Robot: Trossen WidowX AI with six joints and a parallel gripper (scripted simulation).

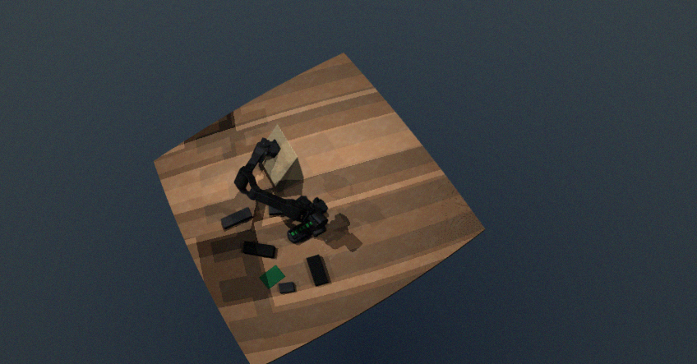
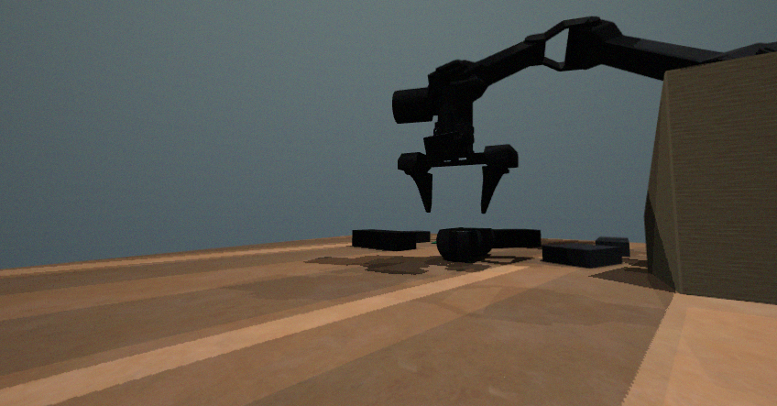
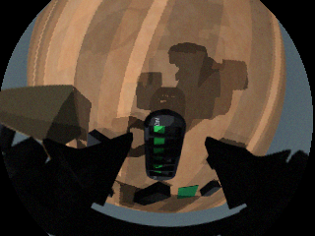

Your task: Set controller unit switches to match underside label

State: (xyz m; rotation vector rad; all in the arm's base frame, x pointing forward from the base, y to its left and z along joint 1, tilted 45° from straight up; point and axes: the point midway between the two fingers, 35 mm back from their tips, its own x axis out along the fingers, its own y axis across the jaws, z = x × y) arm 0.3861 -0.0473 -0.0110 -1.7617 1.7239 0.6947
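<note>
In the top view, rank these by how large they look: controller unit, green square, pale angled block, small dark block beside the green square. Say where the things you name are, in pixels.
1. Pale angled block (image 1: 287,162) (image 2: 725,183) (image 3: 39,105)
2. Controller unit (image 1: 298,237) (image 2: 463,245) (image 3: 170,121)
3. Green square (image 1: 272,276) (image 3: 187,191)
4. Small dark block (image 1: 287,287)

So my top cam sits high and well back, looking down at the whole tabletop (image 1: 391,155) (image 2: 381,342) (image 3: 113,29). The exterior one's way lower, near the surface, looking almost level across it. Wrist cam's closest, peering down between my jaws (image 1: 317,226) (image 2: 456,213). Exterior and wrist both catch my jaws, the controller unit (image 1: 304,234) (image 2: 463,245) (image 3: 165,143) and the big beige block (image 1: 281,159) (image 2: 725,178) (image 3: 39,108).
</note>
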